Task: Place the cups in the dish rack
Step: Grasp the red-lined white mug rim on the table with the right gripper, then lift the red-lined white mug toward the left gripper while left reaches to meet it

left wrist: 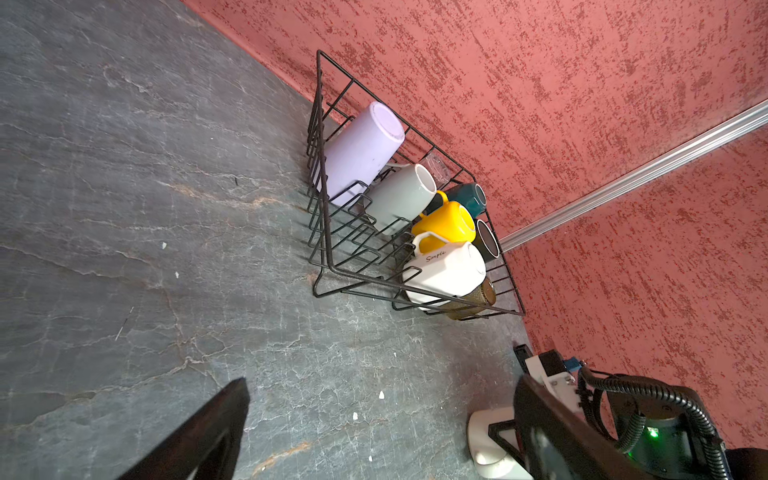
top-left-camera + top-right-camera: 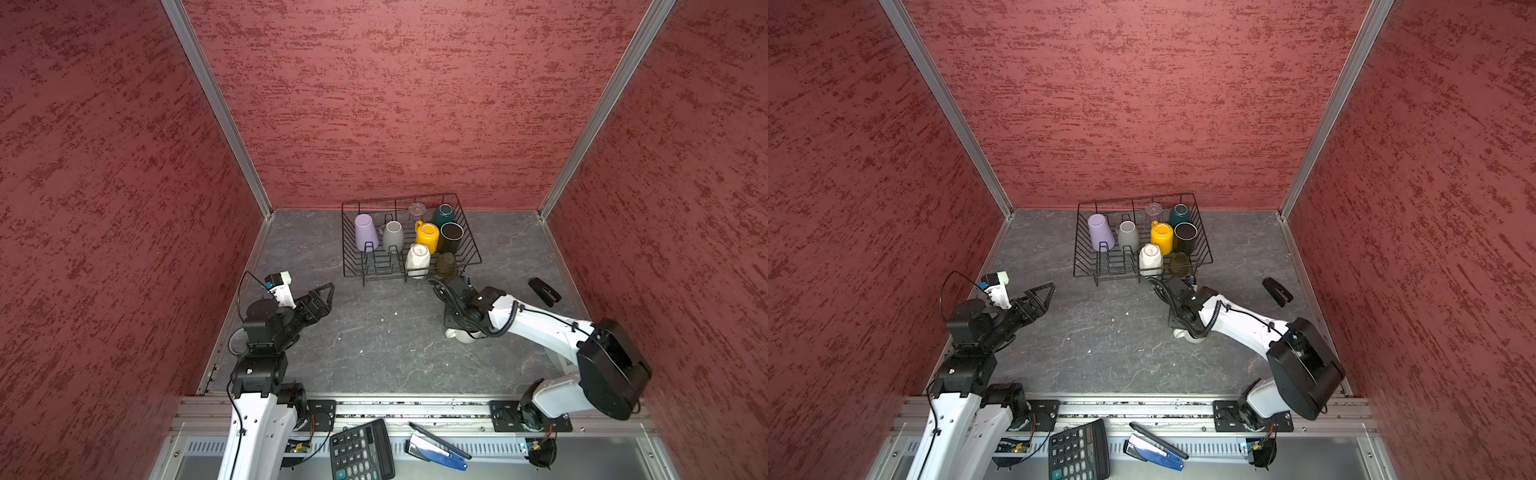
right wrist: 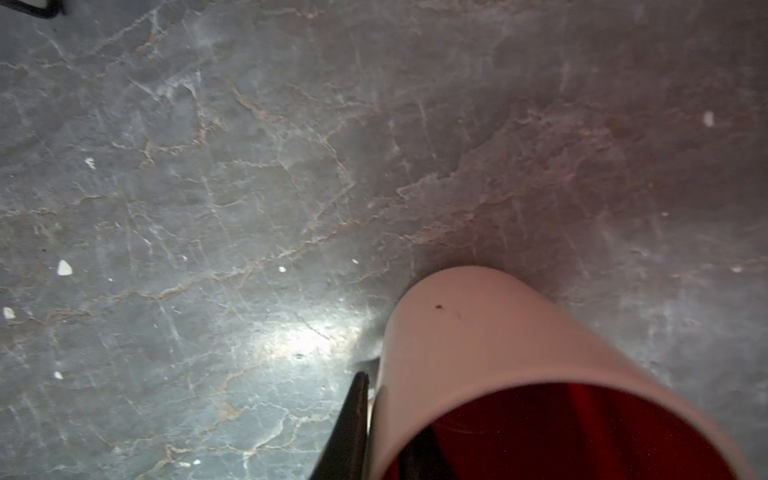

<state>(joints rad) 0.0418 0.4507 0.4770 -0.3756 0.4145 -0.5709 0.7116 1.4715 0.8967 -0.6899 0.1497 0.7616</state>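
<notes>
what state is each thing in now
left hand, open, empty
right hand, shut on red-lined mug rim
red-lined mug, upright on table
dish rack, holds eight cups
lavender tumbler, racked base up
grey mug, racked base up
white mug, racked base up
yellow mug, racked base up
teal mug, racked
black mug, racked
clear glass, racked
olive glass, racked

We note: left arm [image 2: 266,324] folded by table [image 2: 374,357] left edge, left tool [image 2: 326,301] spread wide. Right arm [image 2: 540,328] stretched over table's right half, wrist tipped down, right tool [image 3: 380,432] pinched on red-lined mug [image 3: 478,332] wall.
</notes>
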